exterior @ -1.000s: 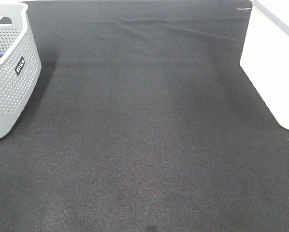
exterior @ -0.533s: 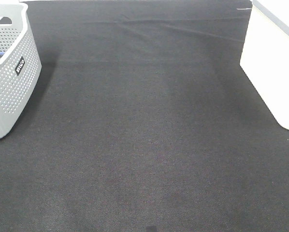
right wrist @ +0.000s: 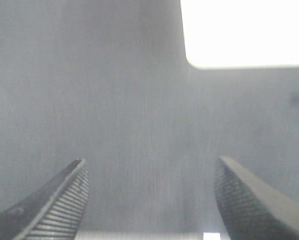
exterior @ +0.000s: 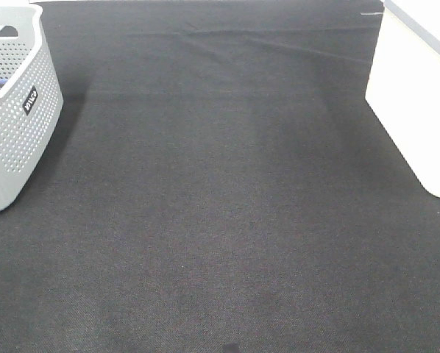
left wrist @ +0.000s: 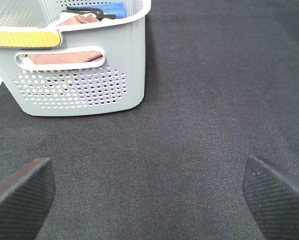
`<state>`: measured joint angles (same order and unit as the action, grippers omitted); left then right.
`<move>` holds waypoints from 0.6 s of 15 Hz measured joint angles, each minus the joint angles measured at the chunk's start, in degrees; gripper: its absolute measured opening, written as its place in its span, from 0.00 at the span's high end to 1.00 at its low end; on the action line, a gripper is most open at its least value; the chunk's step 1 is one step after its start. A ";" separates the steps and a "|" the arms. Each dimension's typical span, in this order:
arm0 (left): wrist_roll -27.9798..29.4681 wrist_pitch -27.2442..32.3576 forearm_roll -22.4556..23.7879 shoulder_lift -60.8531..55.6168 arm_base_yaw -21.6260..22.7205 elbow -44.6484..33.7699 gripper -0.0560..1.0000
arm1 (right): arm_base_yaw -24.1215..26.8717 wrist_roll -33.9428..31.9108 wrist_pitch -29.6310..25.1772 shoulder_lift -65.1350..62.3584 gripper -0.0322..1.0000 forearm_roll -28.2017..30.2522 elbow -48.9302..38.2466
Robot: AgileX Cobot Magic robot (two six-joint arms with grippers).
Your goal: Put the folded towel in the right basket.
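1. Folded towel: not visible on dark worktop (exterior: 220, 220); possibly among cloths in grey basket (left wrist: 89, 75).
2. Left gripper: wide open, empty; right gripper: part open, empty.
3. Only the right gripper has moved since a second ago; right basket (exterior: 419, 103) awaiting.

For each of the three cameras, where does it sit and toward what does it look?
Exterior high: mounted above, looking down on the dark cloth; no arm shows.
Left wrist: on the left arm, facing the grey basket; the open left gripper shows.
Right wrist: facing the white basket; the part-open right gripper shows.
Shared: each wrist view shares its basket with the exterior view.
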<state>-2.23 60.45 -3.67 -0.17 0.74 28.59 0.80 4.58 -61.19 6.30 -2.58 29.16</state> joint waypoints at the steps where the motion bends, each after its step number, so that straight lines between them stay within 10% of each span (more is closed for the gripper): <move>1: 0.00 0.00 0.00 0.00 0.00 0.00 0.03 | 0.00 0.00 0.00 -2.46 0.32 0.00 0.00; 9: 0.00 0.00 0.00 -0.06 0.00 0.00 0.03 | 0.00 0.00 0.06 -6.70 0.32 -0.11 -0.17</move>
<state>-2.23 60.45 -3.67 -0.23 0.74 28.59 0.80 4.58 -61.13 -0.40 -2.69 28.99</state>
